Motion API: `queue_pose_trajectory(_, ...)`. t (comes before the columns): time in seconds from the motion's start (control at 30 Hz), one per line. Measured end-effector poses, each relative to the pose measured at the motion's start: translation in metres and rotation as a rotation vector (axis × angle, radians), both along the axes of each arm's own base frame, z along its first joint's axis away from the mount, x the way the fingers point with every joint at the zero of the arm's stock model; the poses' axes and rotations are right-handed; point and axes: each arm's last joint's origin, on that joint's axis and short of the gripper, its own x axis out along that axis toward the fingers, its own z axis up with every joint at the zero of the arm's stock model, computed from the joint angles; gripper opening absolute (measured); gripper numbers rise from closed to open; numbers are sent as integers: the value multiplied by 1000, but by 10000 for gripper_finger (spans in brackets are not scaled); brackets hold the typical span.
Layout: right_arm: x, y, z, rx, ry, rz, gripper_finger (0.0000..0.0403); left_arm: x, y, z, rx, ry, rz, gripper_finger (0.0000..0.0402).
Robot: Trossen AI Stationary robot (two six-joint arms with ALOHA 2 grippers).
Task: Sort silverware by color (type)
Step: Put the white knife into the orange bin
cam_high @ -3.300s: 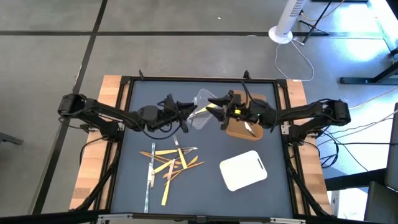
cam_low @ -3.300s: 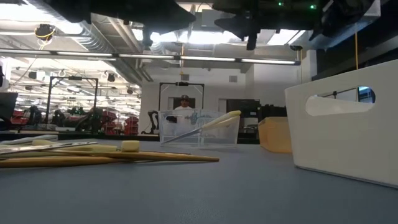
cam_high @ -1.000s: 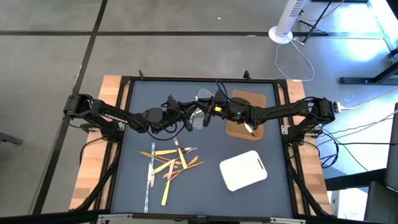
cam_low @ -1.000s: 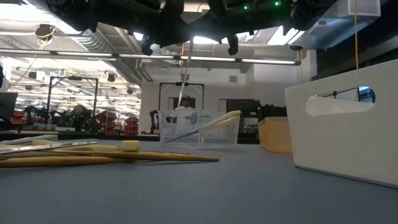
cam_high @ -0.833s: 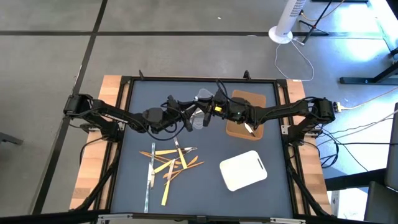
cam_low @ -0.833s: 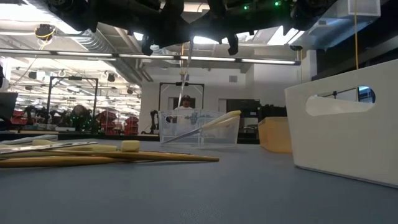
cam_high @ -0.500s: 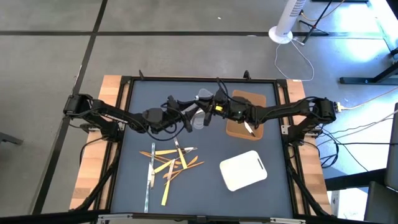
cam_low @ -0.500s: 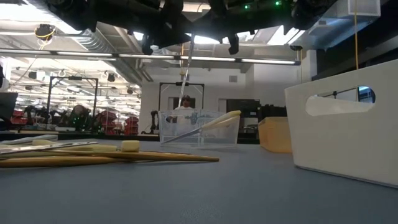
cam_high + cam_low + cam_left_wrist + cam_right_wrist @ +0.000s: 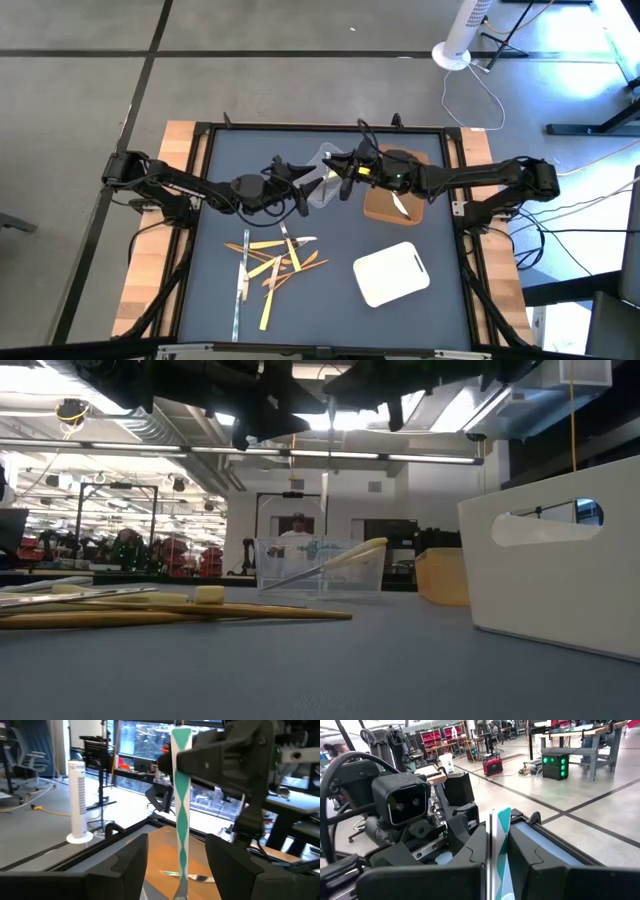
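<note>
Overhead, right fingers [image 9: 496, 851] around upright utensil [image 9: 180, 810], left fingers [image 9: 172, 854] apart.

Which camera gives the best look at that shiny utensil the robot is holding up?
The left wrist view: the utensil hangs full length from the right tool. The right wrist view shows only its edge between the fingers; the low view, a thin line; the high view hides it.

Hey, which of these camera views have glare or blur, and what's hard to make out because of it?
Low view: bright ceiling lights behind leave both arms as dark silhouettes at the top; the nearest utensils are soft, the clear tub is sharper. Left wrist view: the windows are blown out, but the utensil's teal pattern is clear. Right wrist view: the right gripper is fairly sharp. High view: evenly lit, with glare at the top right corner.
</note>
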Motion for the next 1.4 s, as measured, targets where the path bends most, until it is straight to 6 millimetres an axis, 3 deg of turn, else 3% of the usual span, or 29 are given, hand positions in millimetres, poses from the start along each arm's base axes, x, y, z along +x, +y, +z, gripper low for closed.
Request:
queue_pose_trajectory(0.8,-77,-2,39,43,157,-20,32,0,0,-9,-62,58,-1,192)
queue_pose_trajectory(1.4,-121,-53,7,290,535,-164,32,0,0,-10,-62,73,0,192)
